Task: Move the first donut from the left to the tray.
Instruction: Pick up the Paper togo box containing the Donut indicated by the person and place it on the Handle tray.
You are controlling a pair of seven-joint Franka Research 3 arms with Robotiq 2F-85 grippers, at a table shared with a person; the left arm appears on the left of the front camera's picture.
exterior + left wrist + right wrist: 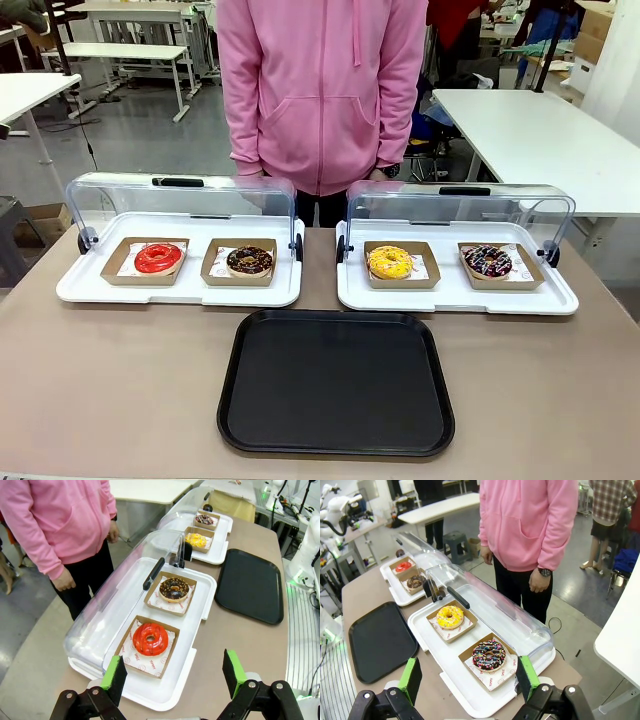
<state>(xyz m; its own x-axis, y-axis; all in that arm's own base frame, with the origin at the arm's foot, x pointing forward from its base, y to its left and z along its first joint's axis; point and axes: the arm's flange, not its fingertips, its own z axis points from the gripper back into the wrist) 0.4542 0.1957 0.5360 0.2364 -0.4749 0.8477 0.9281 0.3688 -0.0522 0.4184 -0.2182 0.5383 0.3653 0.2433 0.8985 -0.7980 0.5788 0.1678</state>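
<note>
Left gripper (174, 674) jaws are standing wide apart, gripping nothing. Its green pads (114, 674) are hovering high and well short of the left white display tray (200, 587). The red-glazed donut (150, 639) is sitting well past the pads in its square brown cardboard holder (170, 653), in that tray's end slot, with nothing touching it. The chocolate donut with nuts (174, 589) is sitting in the next holder on the same tray.

Right gripper (469, 677) jaws are also standing wide, holding nothing, and hovering high and well short of the right white display tray (425, 630). The dark sprinkled donut (489, 655) is lying closest to it, with the yellow donut (450, 616) one holder further along.

From the front, the red donut is sitting leftmost in the row of four. Both clear lids (180, 205) are standing swung open toward the far side. The black tray (335, 385) is lying flat on the table (110, 390), centred on the robot's side of the two display trays, near them but apart from the red donut. A person in a pink hoodie (322, 90) is standing at the far edge with arms hanging down.
</note>
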